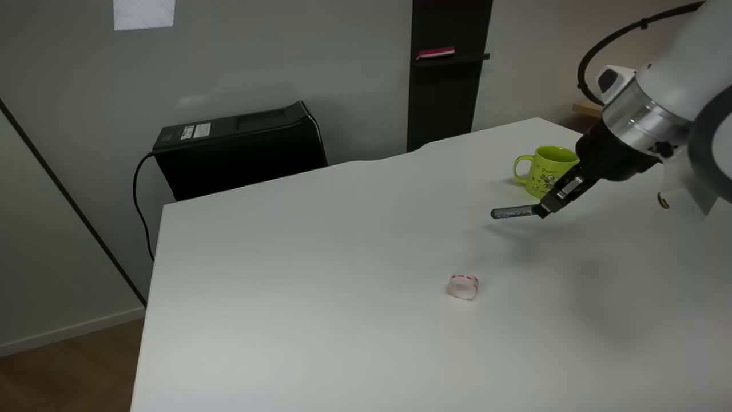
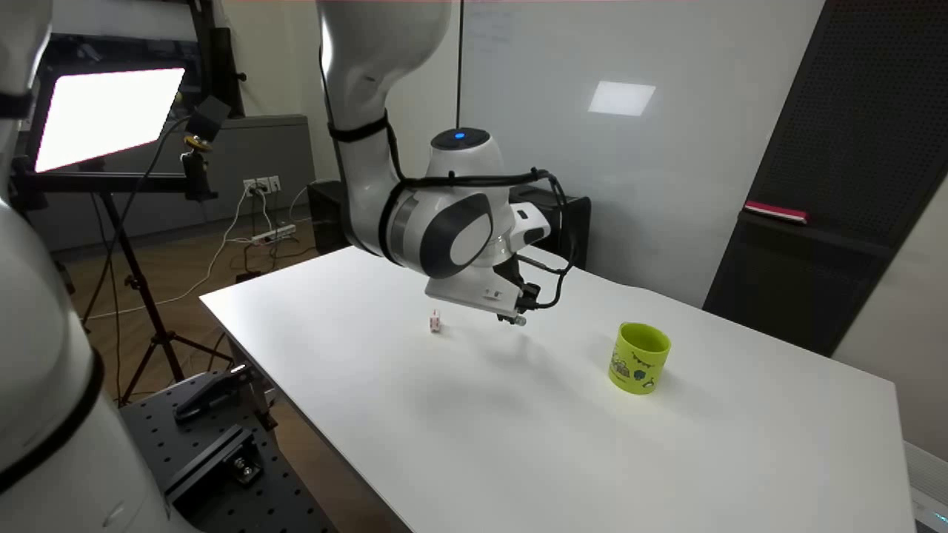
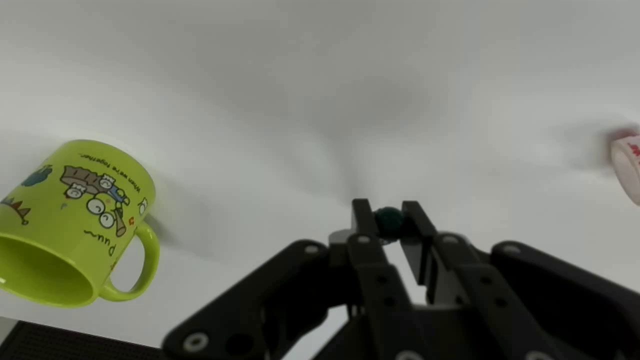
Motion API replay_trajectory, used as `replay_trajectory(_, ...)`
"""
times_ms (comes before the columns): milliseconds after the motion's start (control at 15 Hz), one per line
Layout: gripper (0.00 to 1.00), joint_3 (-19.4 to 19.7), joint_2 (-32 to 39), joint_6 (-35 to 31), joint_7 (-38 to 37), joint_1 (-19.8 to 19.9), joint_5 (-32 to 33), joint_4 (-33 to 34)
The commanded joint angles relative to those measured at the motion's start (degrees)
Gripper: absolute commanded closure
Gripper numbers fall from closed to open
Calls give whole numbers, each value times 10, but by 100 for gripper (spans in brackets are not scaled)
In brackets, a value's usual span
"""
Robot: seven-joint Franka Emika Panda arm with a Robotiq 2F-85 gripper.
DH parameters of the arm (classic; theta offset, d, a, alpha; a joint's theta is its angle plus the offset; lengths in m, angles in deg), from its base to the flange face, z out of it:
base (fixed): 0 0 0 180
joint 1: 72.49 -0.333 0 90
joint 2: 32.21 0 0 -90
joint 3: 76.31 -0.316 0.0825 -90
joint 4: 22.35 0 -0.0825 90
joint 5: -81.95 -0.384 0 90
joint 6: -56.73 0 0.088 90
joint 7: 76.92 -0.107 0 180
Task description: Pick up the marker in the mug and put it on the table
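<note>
The marker (image 1: 510,212) is a short, thin dark stick with a green end. My gripper (image 1: 542,210) is shut on its end and holds it nearly level above the white table (image 1: 314,297). A shadow lies on the table below it. In the wrist view the marker's green end (image 3: 389,221) sits between the two fingertips (image 3: 386,215). The lime-green mug (image 1: 542,177) stands upright on the table beside the gripper, apart from it. It also shows in an exterior view (image 2: 638,360) and at the left of the wrist view (image 3: 85,205). In an exterior view the arm mostly hides the gripper (image 2: 511,318).
A small whitish-pink tape ring (image 1: 462,287) lies on the table near the gripper; it also shows in an exterior view (image 2: 435,321) and at the wrist view's right edge (image 3: 629,167). A black box (image 1: 246,149) stands behind the table's far edge.
</note>
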Motion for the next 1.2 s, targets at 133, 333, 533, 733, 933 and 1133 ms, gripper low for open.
replay_trajectory(133, 95, 25, 43, -23, -28, -40, -16, -7)
replay_trajectory(333, 95, 11, 59, 7, -34, -29, -8, 0)
replay_trajectory(533, 95, -18, 78, 106, -41, 5, 8, 27)
replay_trajectory(733, 95, -49, 98, 225, -36, 45, 7, 64)
replay_trajectory(933, 50, -52, 103, 303, -34, 59, 3, 99)
replay_trajectory(1133, 29, -53, 111, 355, -33, 69, 0, 127)
